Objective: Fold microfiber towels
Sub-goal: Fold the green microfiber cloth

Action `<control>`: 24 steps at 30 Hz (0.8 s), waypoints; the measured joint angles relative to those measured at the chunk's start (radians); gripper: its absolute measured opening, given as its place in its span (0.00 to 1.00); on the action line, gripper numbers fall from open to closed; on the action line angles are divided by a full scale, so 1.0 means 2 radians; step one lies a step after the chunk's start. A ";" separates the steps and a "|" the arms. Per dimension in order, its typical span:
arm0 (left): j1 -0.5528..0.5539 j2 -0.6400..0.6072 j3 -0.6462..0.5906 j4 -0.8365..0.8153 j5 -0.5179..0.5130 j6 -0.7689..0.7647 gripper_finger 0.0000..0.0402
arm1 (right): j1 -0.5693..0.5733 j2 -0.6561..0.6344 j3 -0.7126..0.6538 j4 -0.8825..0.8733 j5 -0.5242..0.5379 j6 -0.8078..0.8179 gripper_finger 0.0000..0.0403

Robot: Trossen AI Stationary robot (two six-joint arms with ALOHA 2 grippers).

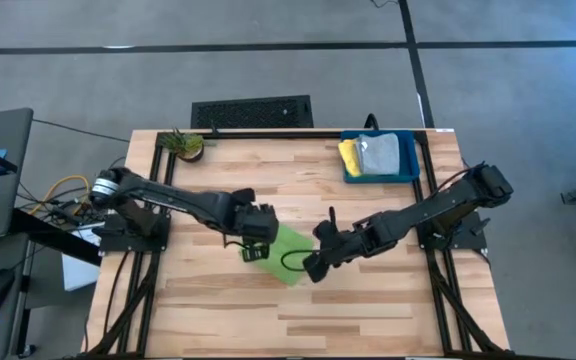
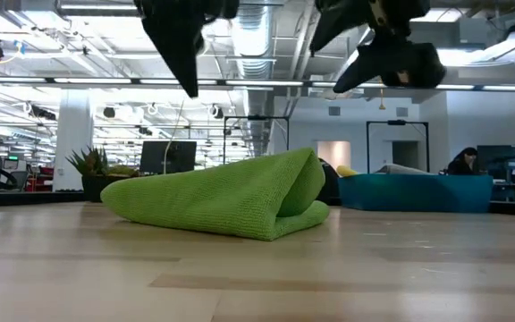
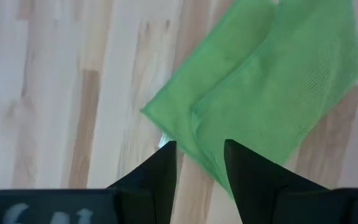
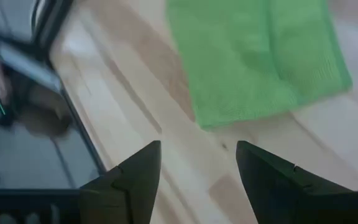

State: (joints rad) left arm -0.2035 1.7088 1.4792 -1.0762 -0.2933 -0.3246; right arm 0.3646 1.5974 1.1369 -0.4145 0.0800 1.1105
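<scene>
Worktop (image 1: pixel 368 300) of pale wood carries a teal bin (image 1: pixel 380 176) at its far right corner with the yellow towel (image 1: pixel 349 156) and grey towel (image 1: pixel 379 153) in it, and near the middle lies the lime green towel (image 1: pixel 288 254), folded over on itself with its long axis on a diagonal. Above its two ends hang the left gripper (image 1: pixel 256 250) and right gripper (image 1: pixel 314 268), both released and empty, each about equally near, the cloth directly between them and below.
</scene>
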 joint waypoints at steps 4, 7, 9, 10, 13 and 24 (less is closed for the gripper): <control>0.000 -0.032 0.000 -0.018 0.000 -0.023 0.32 | 0.008 0.011 0.001 0.010 0.027 0.117 0.58; 0.000 -0.051 0.000 -0.023 0.000 -0.023 0.32 | 0.015 0.029 -0.002 0.003 0.039 0.194 0.58; -0.001 -0.063 0.000 -0.028 0.000 -0.022 0.32 | 0.017 0.048 0.002 0.028 0.039 0.237 0.58; -0.001 -0.068 0.000 -0.030 0.000 -0.018 0.32 | 0.017 0.058 0.001 0.032 0.039 0.255 0.58; -0.003 -0.081 0.000 -0.030 -0.005 -0.007 0.32 | 0.016 0.088 -0.001 0.077 0.039 0.283 0.58; -0.003 -0.086 0.000 -0.030 -0.010 0.026 0.32 | 0.010 0.129 0.000 0.105 0.044 0.327 0.58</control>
State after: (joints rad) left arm -0.2104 1.5364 1.4792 -1.1364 -0.3134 -0.2735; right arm 0.3851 1.8557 1.1376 -0.2050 0.1677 1.7639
